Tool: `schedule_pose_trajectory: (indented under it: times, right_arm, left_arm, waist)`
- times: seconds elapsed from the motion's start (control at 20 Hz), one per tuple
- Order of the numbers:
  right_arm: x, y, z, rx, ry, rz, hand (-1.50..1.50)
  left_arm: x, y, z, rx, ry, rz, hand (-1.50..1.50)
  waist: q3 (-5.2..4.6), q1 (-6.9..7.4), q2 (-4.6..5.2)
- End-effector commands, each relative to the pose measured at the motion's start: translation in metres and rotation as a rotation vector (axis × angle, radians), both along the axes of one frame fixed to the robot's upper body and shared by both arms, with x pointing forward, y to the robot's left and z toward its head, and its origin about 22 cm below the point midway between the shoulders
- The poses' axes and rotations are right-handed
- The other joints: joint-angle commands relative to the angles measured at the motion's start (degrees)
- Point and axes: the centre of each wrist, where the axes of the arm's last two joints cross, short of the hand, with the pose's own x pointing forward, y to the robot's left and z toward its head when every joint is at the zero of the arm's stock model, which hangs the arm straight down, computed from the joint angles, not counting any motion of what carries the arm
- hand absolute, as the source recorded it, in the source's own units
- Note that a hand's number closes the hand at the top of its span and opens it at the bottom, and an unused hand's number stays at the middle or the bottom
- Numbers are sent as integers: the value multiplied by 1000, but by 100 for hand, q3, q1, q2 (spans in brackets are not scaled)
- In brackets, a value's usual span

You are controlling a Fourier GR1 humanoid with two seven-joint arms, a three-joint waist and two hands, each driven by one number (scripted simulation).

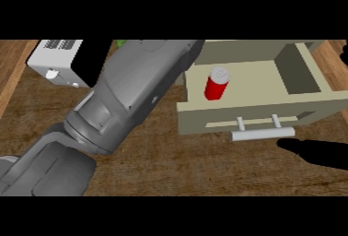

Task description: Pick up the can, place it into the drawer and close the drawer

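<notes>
I see the can (217, 84) standing upright inside the open drawer (299, 69), in its left part, upper middle of the frame. It is red with a pale top, and it stands close to the drawer's left wall. To its right the drawer floor is bare all the way to the right wall, so there is open room on that side. The drawer front (204, 113) runs across the middle right of the frame, with a pale bar handle (263, 134) sticking out below it on two posts.

My right hand (319, 152) shows as a black shape at the right edge, just below and right of the handle's end, near it but I cannot say whether it touches. I cannot tell how its fingers are set.

My left forearm (129, 92) fills the left and centre of the frame, running from the lower left corner up toward the top, where it hides the drawer's left edge. The left hand itself does not show.

Behind the arm, at upper left, sits a white box (54, 60) with slots on top. The wooden counter (190, 170) lies open below the drawer front, between the arm and the right hand.
</notes>
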Motion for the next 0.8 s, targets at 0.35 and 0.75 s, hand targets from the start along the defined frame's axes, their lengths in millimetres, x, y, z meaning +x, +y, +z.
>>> schedule_pose_trajectory:
  times: [0.35, 0.75]
  right_arm:
    - [58, 45, -60, -328, 31, -37, -150]
    - [103, 66, -85, -483, 48, -79, -150]
  left_arm:
    - [2, 3, -11, 39, -26, -4, -150]
    - [9, 17, 3, -28, -7, -10, -150]
  waist:
    - [-5, 338, -95]
    - [-10, 415, -123]
